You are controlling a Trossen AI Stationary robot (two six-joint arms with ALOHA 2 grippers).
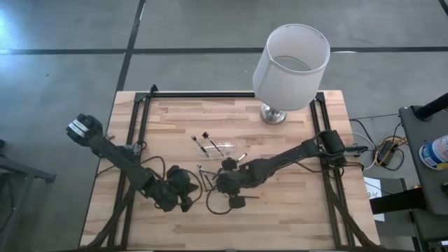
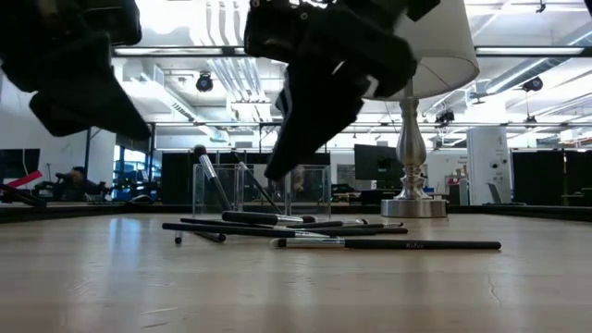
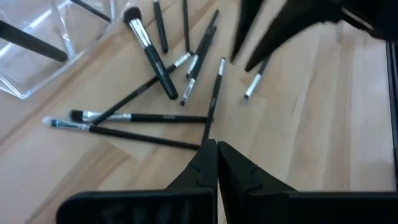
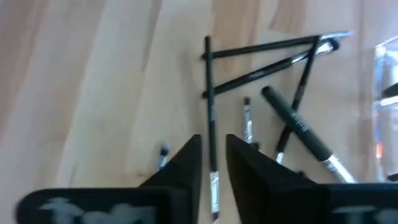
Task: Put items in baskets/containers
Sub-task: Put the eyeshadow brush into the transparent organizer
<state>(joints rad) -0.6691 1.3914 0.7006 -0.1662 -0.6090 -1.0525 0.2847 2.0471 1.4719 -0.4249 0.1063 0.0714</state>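
Nearest the table's front edge, left gripper [image 3: 216, 163] moving above the table, fingers pressed together on nothing, just short of the scattered makeup brushes [image 3: 149, 118]. Right gripper [image 4: 213, 163] next, down over the pile, fingers a little apart with one thin brush [image 4: 209, 124] lying in the gap between them on the wood; clamped or merely straddled, cannot tell. Brushes fanned across the table [image 1: 280, 210] mid-board, crossing one another. Beyond them the clear tray [image 2: 264, 190], a couple of brushes already standing tilted inside. Farthest back, the white-shaded lamp [image 1: 290, 66].
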